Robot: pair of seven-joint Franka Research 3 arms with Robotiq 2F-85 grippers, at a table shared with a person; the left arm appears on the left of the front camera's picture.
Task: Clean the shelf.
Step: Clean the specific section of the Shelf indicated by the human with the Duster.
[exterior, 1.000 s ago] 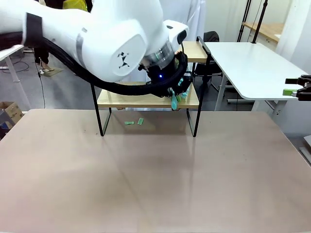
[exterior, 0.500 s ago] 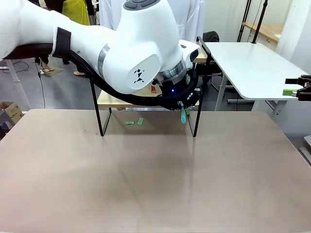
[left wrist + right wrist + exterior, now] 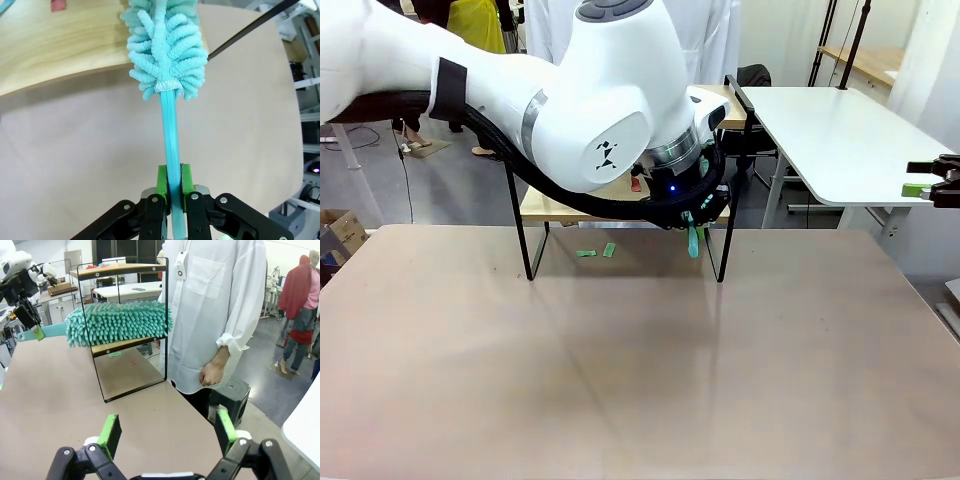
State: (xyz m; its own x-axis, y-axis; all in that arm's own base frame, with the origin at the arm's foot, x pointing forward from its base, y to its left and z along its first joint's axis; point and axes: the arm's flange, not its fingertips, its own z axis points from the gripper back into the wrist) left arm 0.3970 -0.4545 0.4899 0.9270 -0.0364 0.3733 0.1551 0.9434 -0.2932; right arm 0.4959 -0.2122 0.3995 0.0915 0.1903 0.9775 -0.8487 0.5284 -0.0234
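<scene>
The shelf (image 3: pixel 560 209) stands at the table's far side, with light wooden boards in a thin black frame. My left gripper (image 3: pixel 697 220) hangs at the right end of its lower board, shut on the teal handle of a fluffy teal duster (image 3: pixel 165 55). In the left wrist view the green pads (image 3: pixel 161 183) clamp the handle, and the duster head lies over the board's edge (image 3: pixel 60 50). In the right wrist view the duster (image 3: pixel 120 322) rests across the lower board (image 3: pixel 125 345). My right gripper (image 3: pixel 168 434) stands open and empty, off the table's right side (image 3: pixel 932 186).
Two green scraps (image 3: pixel 596 251) lie on the table under the shelf, and a red scrap (image 3: pixel 57 5) lies on the lower board. A person in a white shirt (image 3: pixel 215 300) stands close behind the shelf, one hand (image 3: pixel 212 373) hanging by its end. The near table (image 3: pixel 640 380) is bare.
My left arm has come down a little at the shelf's right end, carrying the duster. The right gripper has stayed still.
</scene>
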